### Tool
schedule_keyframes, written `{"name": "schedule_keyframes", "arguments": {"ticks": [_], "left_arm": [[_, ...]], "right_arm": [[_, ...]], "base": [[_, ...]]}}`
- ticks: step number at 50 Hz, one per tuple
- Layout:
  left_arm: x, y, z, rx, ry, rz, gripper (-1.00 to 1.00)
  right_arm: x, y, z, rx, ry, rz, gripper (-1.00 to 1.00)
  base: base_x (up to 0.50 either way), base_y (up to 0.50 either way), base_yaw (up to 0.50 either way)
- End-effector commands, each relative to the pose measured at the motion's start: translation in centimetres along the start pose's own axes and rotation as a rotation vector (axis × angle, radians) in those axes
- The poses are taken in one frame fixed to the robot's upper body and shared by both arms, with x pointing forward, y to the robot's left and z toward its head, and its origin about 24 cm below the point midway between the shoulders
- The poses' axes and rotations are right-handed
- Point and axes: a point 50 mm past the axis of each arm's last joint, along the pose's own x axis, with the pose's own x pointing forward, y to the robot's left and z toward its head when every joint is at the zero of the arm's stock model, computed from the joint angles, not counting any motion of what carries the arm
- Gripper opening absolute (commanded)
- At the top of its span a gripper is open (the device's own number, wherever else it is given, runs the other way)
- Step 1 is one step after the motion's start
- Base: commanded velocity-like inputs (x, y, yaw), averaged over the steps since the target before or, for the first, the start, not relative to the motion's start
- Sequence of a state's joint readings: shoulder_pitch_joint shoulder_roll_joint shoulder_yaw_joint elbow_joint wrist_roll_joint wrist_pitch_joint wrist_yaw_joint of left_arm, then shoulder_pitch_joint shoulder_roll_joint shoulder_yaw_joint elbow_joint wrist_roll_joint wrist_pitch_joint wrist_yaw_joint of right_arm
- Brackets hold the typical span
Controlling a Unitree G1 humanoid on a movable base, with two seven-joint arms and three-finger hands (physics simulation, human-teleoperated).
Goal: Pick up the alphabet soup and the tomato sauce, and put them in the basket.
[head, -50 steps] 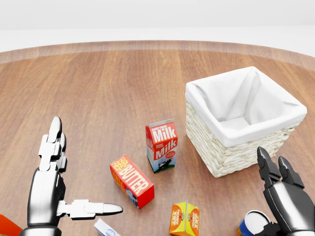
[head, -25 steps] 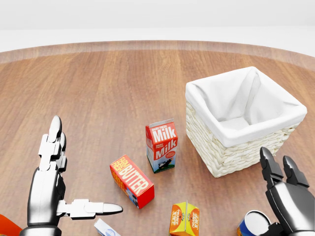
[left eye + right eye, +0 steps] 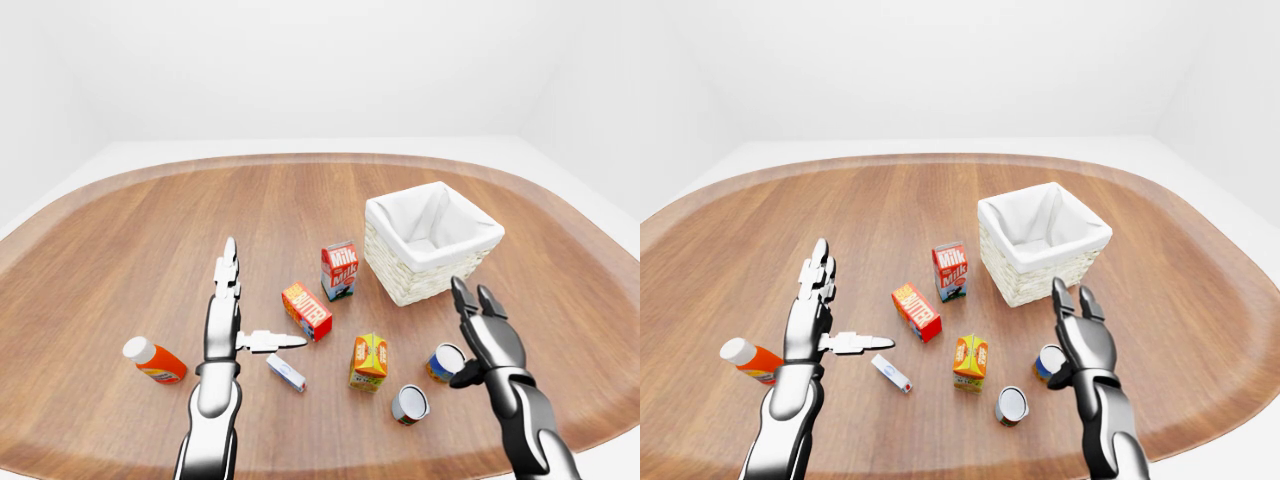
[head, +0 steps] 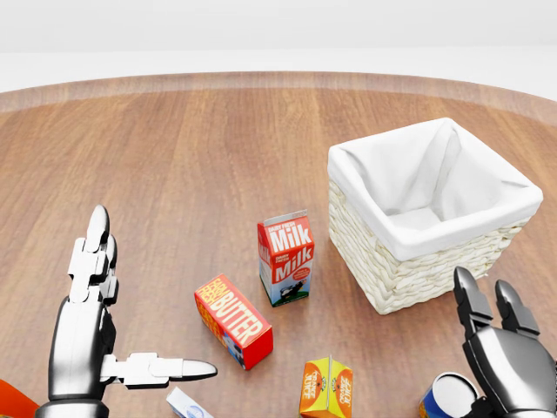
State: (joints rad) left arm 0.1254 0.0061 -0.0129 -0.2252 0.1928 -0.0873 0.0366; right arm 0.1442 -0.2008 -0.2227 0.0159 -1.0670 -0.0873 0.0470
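1. Over the last second the right hand [image 3: 478, 338] has dipped lower in the head view; the left hand [image 3: 226, 322] and all the objects lie where they were.
2. The right hand's fingers are spread wide and hold nothing. It hangs just beside the blue-labelled can [image 3: 444, 361], on that can's right in the left-eye view; whether they touch cannot be told.
3. The left hand is open too, its two long fingers straight and its thumb [image 3: 270, 341] pointing right, with nothing held.
4. Two cans stand upright on the wooden table [image 3: 150, 240]. The blue-labelled can has an orange band and a pale lid. The red-labelled can [image 3: 409, 404] stands near it, lower left in the left-eye view, with a grey metal top. Their labels are too small to read, so which is the soup and which the sauce cannot be told.
5. The basket [image 3: 412, 276] is square, of pale woven wicker with a white cloth lining folded over its rim. Nothing shows inside it. It stands above the cans in the left-eye view, apart from them.
6. Other things:
   - a milk carton [image 3: 339, 270], upright;
   - a red butter box [image 3: 307, 311];
   - a yellow-orange carton [image 3: 369, 361];
   - a small white and blue box [image 3: 286, 372], lying flat;
   - an orange bottle [image 3: 154, 361] with a white cap, on its side.
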Motion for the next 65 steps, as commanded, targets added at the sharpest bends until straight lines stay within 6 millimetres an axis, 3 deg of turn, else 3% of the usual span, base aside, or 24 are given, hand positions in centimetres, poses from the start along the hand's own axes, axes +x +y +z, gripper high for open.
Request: {"name": "schedule_keyframes", "arguments": {"ticks": [1,65], "left_arm": [[0.0,0.0,0.0,-0.001,0.0,-0.002,1.0],[0.0,0.0,0.0,-0.001,-0.001,-0.001,1.0]], "right_arm": [[0.3,0.7,-0.2,-0.016,0.003,0.011,1.0],[1.5,4.4,-1.5,-0.063,0.033,0.096,1.0]], "base": [[0.0,0.0,0.0],[0.0,0.0,0.0]]}}
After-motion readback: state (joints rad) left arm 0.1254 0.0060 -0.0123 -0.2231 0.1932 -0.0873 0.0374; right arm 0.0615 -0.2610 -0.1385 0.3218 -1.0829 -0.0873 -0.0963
